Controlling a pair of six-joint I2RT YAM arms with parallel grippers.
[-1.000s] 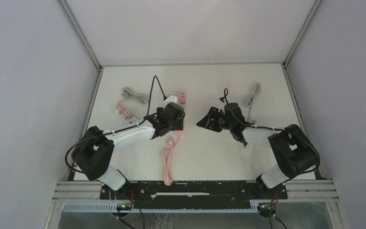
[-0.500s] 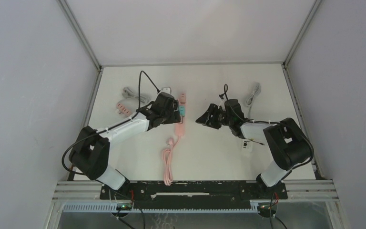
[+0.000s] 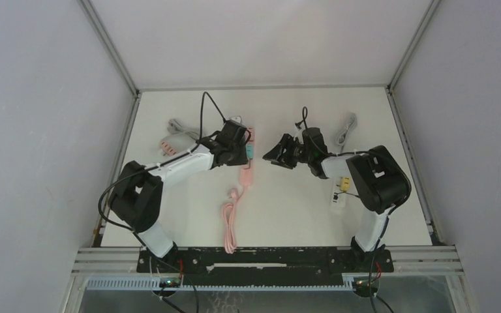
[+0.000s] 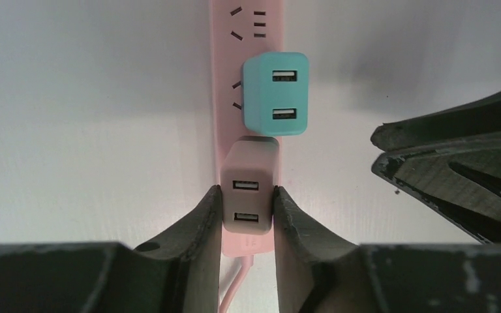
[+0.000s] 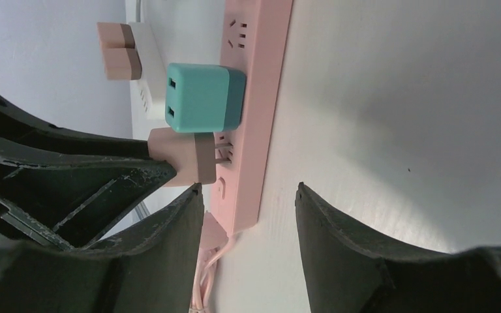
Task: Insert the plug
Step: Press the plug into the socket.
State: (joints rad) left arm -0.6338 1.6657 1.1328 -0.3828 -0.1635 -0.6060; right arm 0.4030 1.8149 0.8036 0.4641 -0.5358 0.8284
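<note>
Between left pincer [image 4: 246,202] fingers: beige plug [image 4: 252,160], clamped, over strip [image 4: 225,59]. Prongs [image 5: 220,155] show, so judged part-seated; final push left. Teal plug [image 4: 276,94] just beyond, seated. Right pincer [image 5: 248,195] apart, empty.

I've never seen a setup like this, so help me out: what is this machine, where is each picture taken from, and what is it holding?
These are two robot arms bolted at the near edge of a table. The wide picture looks down from above and behind them; the two close-ups come from cameras on their wrists. On the table lies a pink power strip with a teal charger plugged in; grey cables lie further back. The left tool pinches a beige charger at the strip, its prongs partly showing. The right tool hangs open near the strip, holding nothing.
</note>
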